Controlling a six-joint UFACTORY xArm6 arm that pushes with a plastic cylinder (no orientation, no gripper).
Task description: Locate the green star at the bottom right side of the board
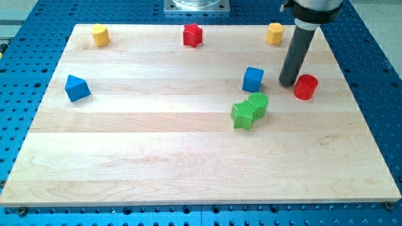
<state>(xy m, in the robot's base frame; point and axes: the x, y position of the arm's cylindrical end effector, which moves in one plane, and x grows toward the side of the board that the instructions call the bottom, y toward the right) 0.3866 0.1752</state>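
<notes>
The green star [242, 115] lies right of the board's middle, touching a green round block [257, 103] at its upper right. My tip [288, 83] rests on the board at the view's upper right, between a blue cube [253, 79] on its left and a red cylinder [306, 86] close on its right. The tip is above and to the right of the green star, apart from it.
A yellow block [100, 34] sits at the top left, a red star [193, 35] at the top middle, a yellow block [274, 33] at the top right. A blue triangular block [76, 88] lies at the left. The wooden board [188, 169] lies on a blue perforated table.
</notes>
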